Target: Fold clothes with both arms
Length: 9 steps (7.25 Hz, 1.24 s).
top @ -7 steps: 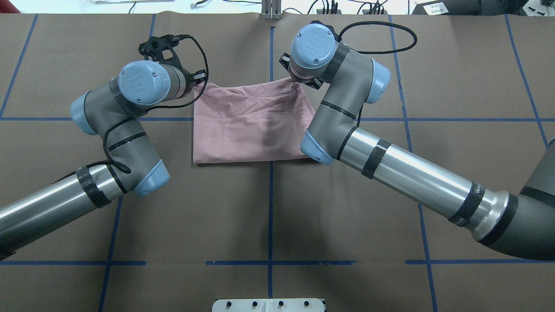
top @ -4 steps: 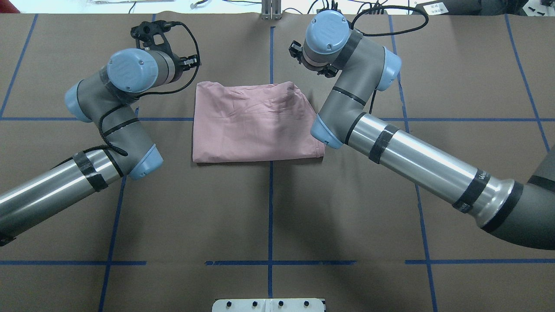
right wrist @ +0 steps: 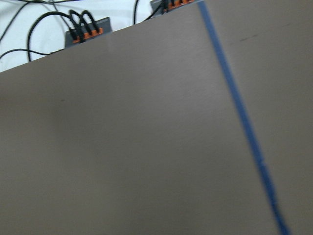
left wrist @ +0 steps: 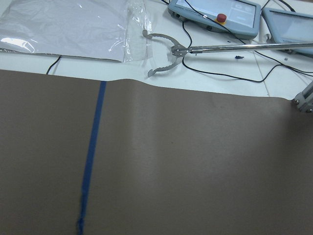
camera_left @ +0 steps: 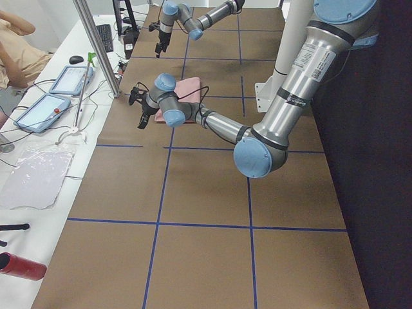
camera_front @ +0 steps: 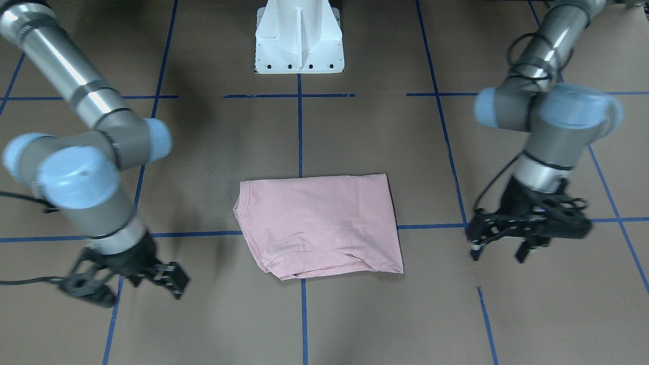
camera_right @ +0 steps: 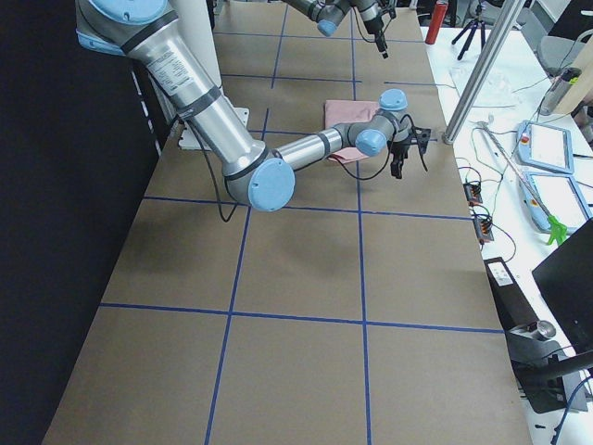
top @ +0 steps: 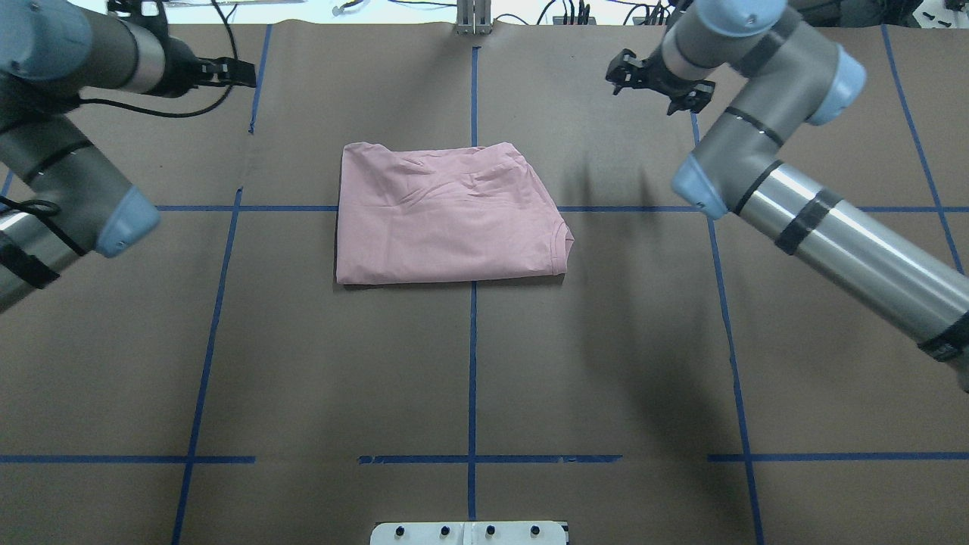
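The clothes are one pale pink T-shirt [top: 447, 216], folded into a flat rectangle at the table's middle, plain side up, collar at its right edge. In the front-facing view the T-shirt [camera_front: 319, 223] lies between the two arms with neither touching it. My left gripper [top: 241, 72] hangs open and empty over bare paper, far to the shirt's left. My right gripper [top: 651, 89] is open and empty too, off to the shirt's far right. Seen from the front, the left gripper [camera_front: 499, 246] and right gripper [camera_front: 132, 286] both show spread fingers. Both wrist views show table paper and things beyond its edge, but no shirt.
Brown paper with blue tape lines [top: 472, 363] covers the table. The white pedestal base [camera_front: 299, 40] stands at the near edge. Beyond the far edge lie a reacher tool [left wrist: 166, 51], control tablets [left wrist: 215, 12], a plastic sheet [left wrist: 63, 29] and cables. A person [camera_left: 16, 45] sits there.
Both grippers let go of the shirt's far corners and swung outward and away, the left one leftward, the right one rightward. The shirt's top layer has settled flat.
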Tool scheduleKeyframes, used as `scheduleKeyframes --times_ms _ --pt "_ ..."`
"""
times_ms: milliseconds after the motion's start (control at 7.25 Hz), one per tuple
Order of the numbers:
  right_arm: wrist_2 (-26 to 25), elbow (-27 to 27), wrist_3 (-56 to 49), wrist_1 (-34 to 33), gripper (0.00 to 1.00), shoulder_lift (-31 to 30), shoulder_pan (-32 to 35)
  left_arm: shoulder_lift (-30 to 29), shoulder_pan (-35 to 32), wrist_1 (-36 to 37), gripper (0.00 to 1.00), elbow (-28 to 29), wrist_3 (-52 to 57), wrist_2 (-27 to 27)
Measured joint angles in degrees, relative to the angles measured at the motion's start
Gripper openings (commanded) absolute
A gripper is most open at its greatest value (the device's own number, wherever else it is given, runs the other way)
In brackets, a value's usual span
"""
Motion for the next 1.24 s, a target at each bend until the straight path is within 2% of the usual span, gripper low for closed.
scheduleKeyframes --times_ms 276,552,828,1241 --pt "10.4 1.8 -19.8 -0.3 1.0 -9.0 10.3 6.7 -11.4 0.7 1.0 -0.4 18.3 -12.4" --pt "17.1 3.0 -35.2 -0.6 1.0 -17.3 18.7 13.7 -19.4 1.2 1.0 -0.3 32.5 -19.0" --pt "20.1 4.5 -46.5 -2.7 1.0 -24.0 23.2 17.1 -25.6 6.3 1.0 -1.2 38.6 -25.9" --pt "20.2 7.7 -58.7 -5.3 1.0 -32.3 27.7 20.1 -29.8 17.2 1.0 -6.6 42.4 -28.8"
